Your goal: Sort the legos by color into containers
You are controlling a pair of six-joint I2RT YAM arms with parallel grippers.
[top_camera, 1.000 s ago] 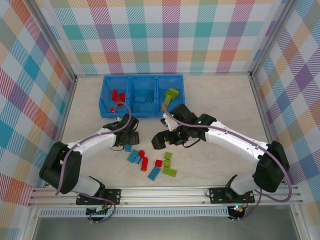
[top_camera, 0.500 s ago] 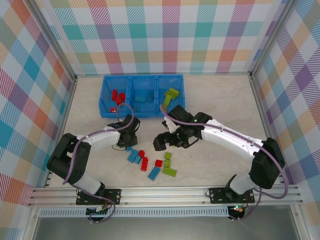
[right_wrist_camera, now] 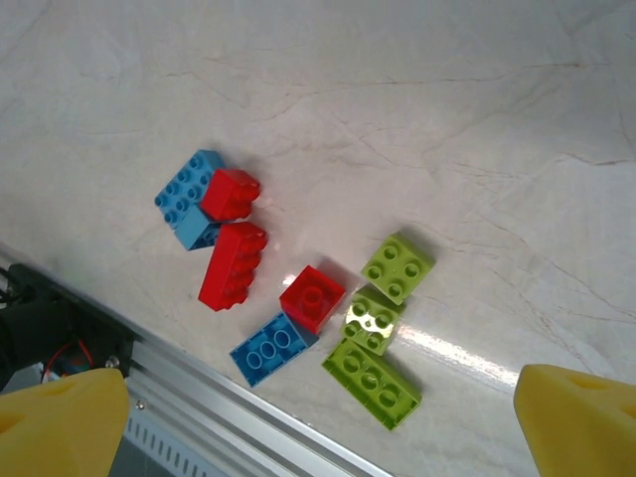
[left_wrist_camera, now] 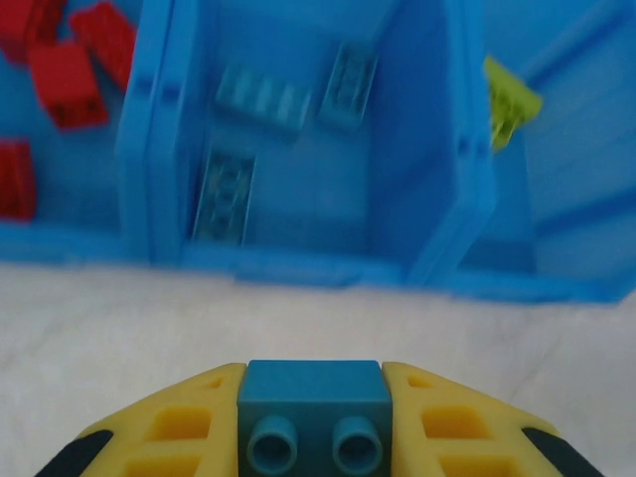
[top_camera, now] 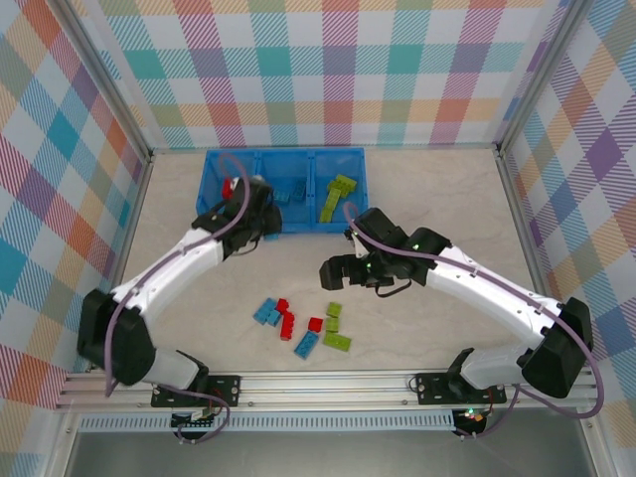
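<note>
My left gripper (top_camera: pixel 264 212) hangs by the near wall of the blue tray (top_camera: pixel 300 229), shut on a light blue brick (left_wrist_camera: pixel 315 409) in front of the middle compartment (left_wrist_camera: pixel 298 159). That compartment holds three light blue bricks (left_wrist_camera: pixel 262 95). Red bricks (left_wrist_camera: pixel 66 72) lie in the left one and lime green bricks (top_camera: pixel 338 191) in the right one. My right gripper (top_camera: pixel 332 270) is open above the loose pile, its yellow fingertips (right_wrist_camera: pixel 62 425) wide apart. Below it lie red bricks (right_wrist_camera: pixel 232 265), light blue bricks (right_wrist_camera: pixel 270 348) and three lime green bricks (right_wrist_camera: pixel 370 382).
The loose pile (top_camera: pixel 300 323) sits near the front of the table, close to the metal rail (right_wrist_camera: pixel 149 397) at the near edge. Checked walls enclose the table on three sides.
My left gripper has risen from beside the pile and travelled to the tray with a light blue brick in it. My right gripper has lifted and shifted slightly right.
</note>
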